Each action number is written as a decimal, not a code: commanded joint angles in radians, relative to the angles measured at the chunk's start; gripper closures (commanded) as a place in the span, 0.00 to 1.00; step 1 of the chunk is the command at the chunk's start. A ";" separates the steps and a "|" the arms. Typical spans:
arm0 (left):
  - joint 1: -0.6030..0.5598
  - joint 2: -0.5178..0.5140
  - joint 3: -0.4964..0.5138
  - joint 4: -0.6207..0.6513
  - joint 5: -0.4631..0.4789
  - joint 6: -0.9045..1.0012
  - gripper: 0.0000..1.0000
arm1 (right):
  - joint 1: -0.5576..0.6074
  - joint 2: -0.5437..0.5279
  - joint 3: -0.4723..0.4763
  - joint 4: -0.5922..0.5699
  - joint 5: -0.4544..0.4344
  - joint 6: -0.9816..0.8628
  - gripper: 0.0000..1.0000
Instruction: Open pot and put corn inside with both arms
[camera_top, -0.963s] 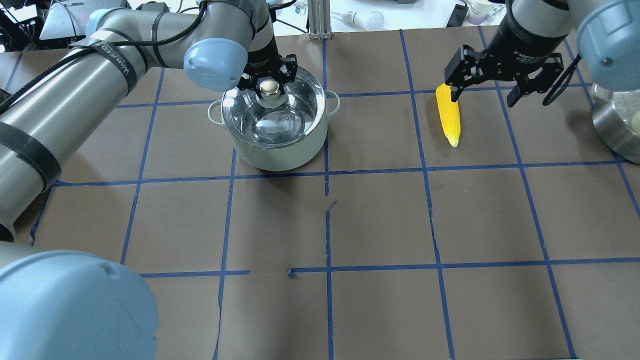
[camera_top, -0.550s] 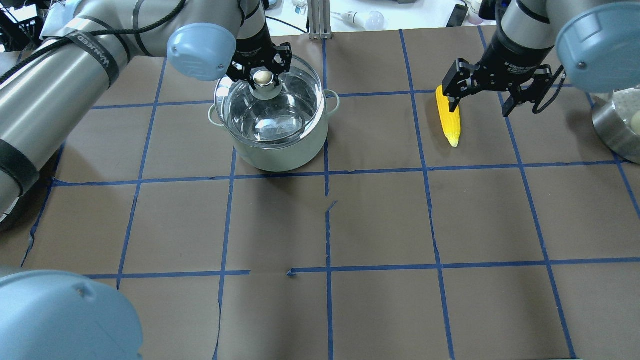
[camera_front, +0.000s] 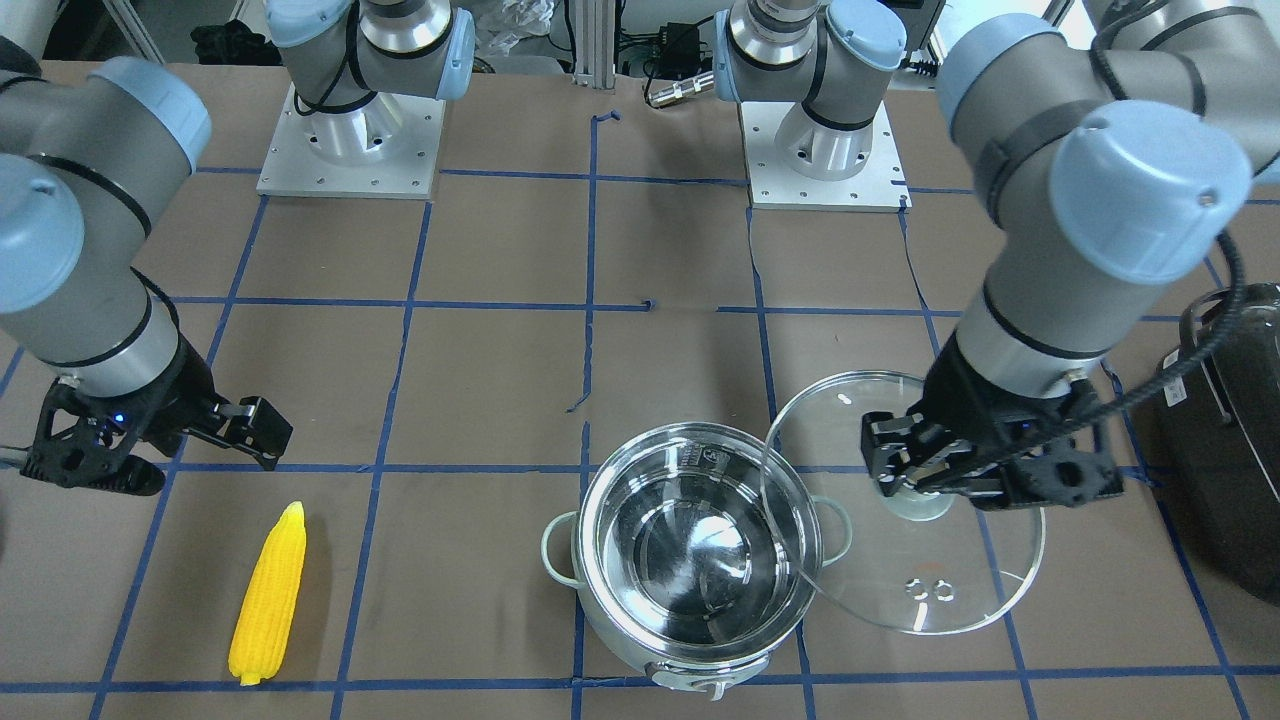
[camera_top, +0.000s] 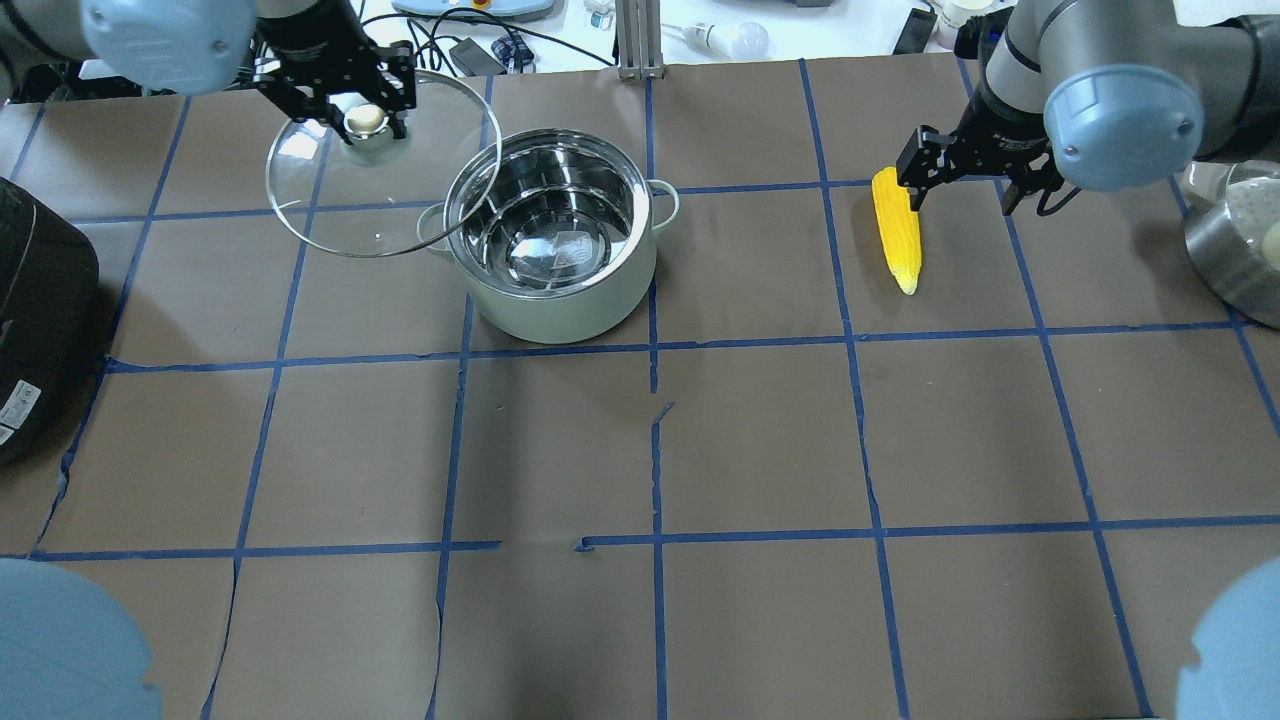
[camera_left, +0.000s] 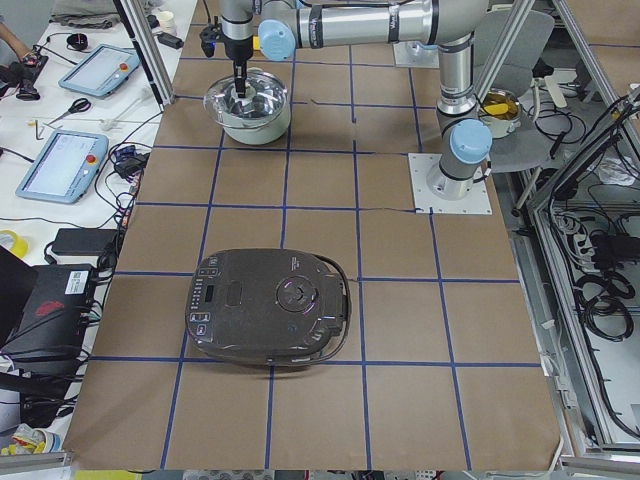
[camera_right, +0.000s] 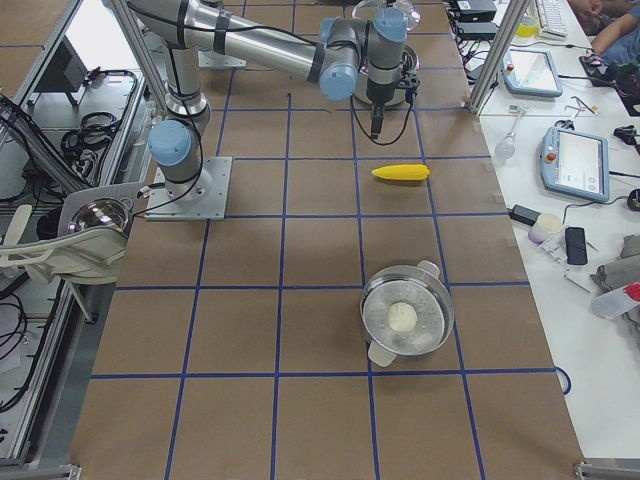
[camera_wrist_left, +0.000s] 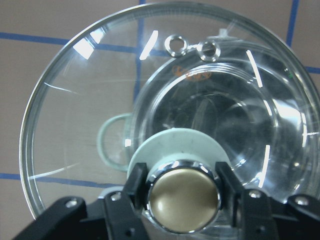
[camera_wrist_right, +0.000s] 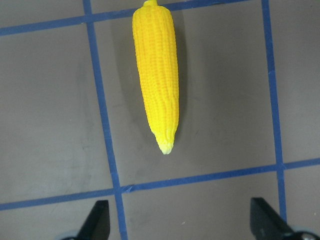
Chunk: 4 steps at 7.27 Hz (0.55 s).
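The mint-green steel pot (camera_top: 545, 310) stands uncovered and empty; it also shows in the front view (camera_front: 620, 625). My left gripper (camera_top: 365, 120) is shut on the knob (camera_wrist_left: 184, 200) of the clear glass lid (camera_top: 320, 205). It holds the lid tilted in the air beside the pot, with the lid's edge overlapping the pot's rim (camera_front: 960, 600). The yellow corn (camera_top: 897, 230) lies on the table to the right, and shows in the front view (camera_front: 268, 595). My right gripper (camera_top: 960, 188) is open and empty above the table by the corn's narrow end. The corn's tip (camera_wrist_right: 165, 145) points toward it in the right wrist view.
A black rice cooker (camera_top: 40, 300) sits at the table's left edge, close to the lid side (camera_front: 1230, 440). A steel bowl (camera_top: 1235, 260) with a white ball in it stands at the right edge. Blue tape lines grid the brown table.
My left gripper has lifted the lid off the pot and carried it left and away. My right gripper has dropped lower by the corn, still open.
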 joint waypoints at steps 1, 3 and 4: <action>0.168 0.035 -0.080 0.004 -0.007 0.187 0.71 | -0.007 0.163 -0.006 -0.172 0.005 -0.007 0.00; 0.308 0.037 -0.189 0.093 -0.013 0.371 0.74 | -0.007 0.263 -0.020 -0.252 0.008 -0.003 0.00; 0.346 0.020 -0.254 0.203 -0.028 0.394 0.74 | -0.005 0.273 -0.034 -0.255 0.026 -0.001 0.00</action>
